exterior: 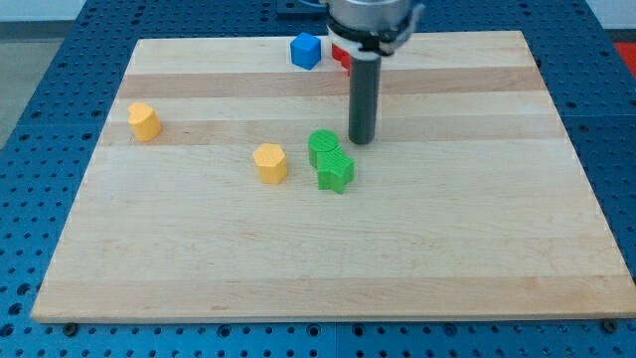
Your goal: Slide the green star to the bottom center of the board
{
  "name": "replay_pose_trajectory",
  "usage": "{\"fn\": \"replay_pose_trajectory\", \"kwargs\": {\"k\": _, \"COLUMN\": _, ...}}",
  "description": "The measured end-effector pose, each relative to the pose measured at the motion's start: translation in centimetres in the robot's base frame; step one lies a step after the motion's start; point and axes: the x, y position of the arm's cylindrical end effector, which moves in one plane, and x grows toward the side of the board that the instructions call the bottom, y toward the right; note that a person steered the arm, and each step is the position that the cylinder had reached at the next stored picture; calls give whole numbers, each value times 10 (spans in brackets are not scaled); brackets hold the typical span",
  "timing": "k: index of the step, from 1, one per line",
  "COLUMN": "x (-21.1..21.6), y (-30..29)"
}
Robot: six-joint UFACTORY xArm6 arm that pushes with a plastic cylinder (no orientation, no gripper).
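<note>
The green star (336,172) lies near the middle of the wooden board (328,268). A second green block, rounded (322,145), touches it on its upper left side. My tip (361,140) stands just to the right of the rounded green block and above and to the right of the star, a small gap away from both. The dark rod rises straight up from it to the arm at the view's top.
A yellow block (269,163) sits left of the green pair. Another yellow block (145,121) is near the board's left edge. A blue cube (306,51) and a red block (341,56), partly hidden by the arm, sit at the top edge.
</note>
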Motion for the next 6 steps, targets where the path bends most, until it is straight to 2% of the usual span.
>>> {"fn": "replay_pose_trajectory", "kwargs": {"k": 1, "x": 15, "y": -43}}
{"fn": "replay_pose_trajectory", "kwargs": {"k": 2, "x": 6, "y": -109}}
{"fn": "replay_pose_trajectory", "kwargs": {"k": 3, "x": -6, "y": -139}}
{"fn": "replay_pose_trajectory", "kwargs": {"k": 4, "x": -11, "y": -137}}
{"fn": "replay_pose_trajectory", "kwargs": {"k": 5, "x": -38, "y": -181}}
{"fn": "replay_pose_trajectory", "kwargs": {"k": 6, "x": -64, "y": -182}}
